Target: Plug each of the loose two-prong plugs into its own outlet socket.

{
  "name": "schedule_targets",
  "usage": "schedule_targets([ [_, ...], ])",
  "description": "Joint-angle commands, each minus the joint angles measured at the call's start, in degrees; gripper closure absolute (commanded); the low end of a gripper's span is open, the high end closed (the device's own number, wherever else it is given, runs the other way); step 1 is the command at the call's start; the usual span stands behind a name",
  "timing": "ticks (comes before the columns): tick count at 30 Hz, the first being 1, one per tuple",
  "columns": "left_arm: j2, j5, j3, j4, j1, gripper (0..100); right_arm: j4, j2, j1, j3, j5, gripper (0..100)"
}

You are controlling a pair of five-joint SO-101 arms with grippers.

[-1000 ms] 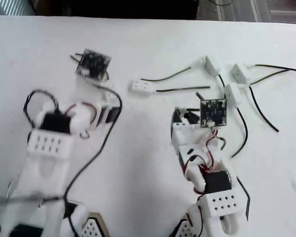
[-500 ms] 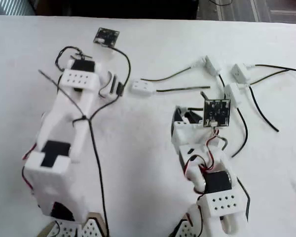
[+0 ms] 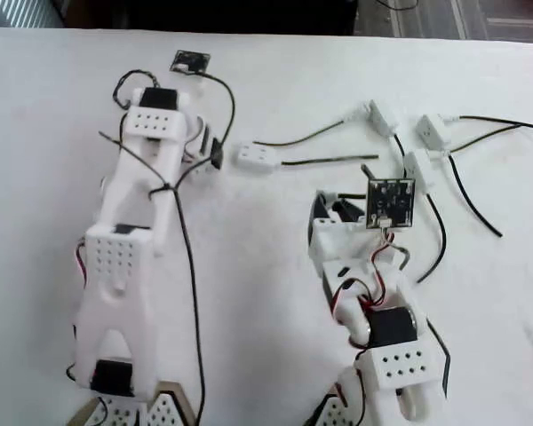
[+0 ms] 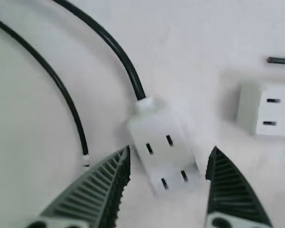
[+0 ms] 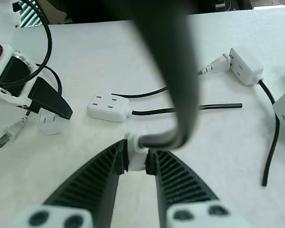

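My left gripper (image 4: 170,154) is open, its jaws on either side of a small white outlet socket (image 4: 164,149) with a black cord that lies on the table. From above, this gripper (image 3: 210,153) sits just left of another white socket (image 3: 256,155). My right gripper (image 5: 135,152) is shut on a white two-prong plug (image 5: 134,145), whose thick black cord arches up in front of the camera. In the high view the right gripper (image 3: 330,209) is at mid-table. A loose plug (image 5: 9,133) lies beside the left gripper.
Three more white sockets (image 3: 382,115) (image 3: 431,130) (image 3: 419,169) with black cords lie at the back right. Thin black cords (image 3: 324,161) run across the table's middle. The white table (image 3: 266,293) is bare between the two arms.
The left arm has swung out and stretched toward the back of the table, bringing its gripper down beside the sockets. The right arm has kept still with the plug.
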Motion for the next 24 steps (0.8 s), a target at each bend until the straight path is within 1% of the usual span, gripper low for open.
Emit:
schedule_targets([
  [1, 6.5, 0.5, -11.3, 2.3, -1.5, 74, -0.9, -1.1, 0.3, -0.4, -0.3, 98.1],
  [3, 9.6, 0.5, -15.3, 3.6, -1.7, 75, -0.9, -1.1, 0.3, -0.4, -0.3, 98.1],
  [6, 12.9, 0.2, -21.5, 6.2, -1.5, 83, -0.9, -1.1, 0.3, -0.4, -0.3, 98.1],
  [9, 14.5, 0.0, -29.0, 10.5, -0.4, 91, -0.9, -1.1, 0.4, -0.4, -0.3, 98.1],
  [13, 14.7, 0.0, -40.1, 18.2, 1.4, 93, -0.9, -1.1, 0.7, -0.4, -0.3, 98.1],
  [15, 14.5, -1.9, -43.3, 18.8, 2.0, 95, -0.9, -1.1, 0.7, -0.4, -0.3, 98.1],
  [17, 14.5, -4.9, -45.0, 18.8, 2.0, 98, -0.9, -1.2, 0.7, -0.4, -0.3, 98.1],
  [21, 14.4, -7.4, -44.4, 19.0, 2.2, 98, -0.9, -1.2, 0.8, -0.4, -0.3, 98.1],
  [24, 11.9, -9.1, -40.8, 19.0, 3.0, 98, -1.2, -1.2, 1.7, -0.4, -0.3, 98.1],
])
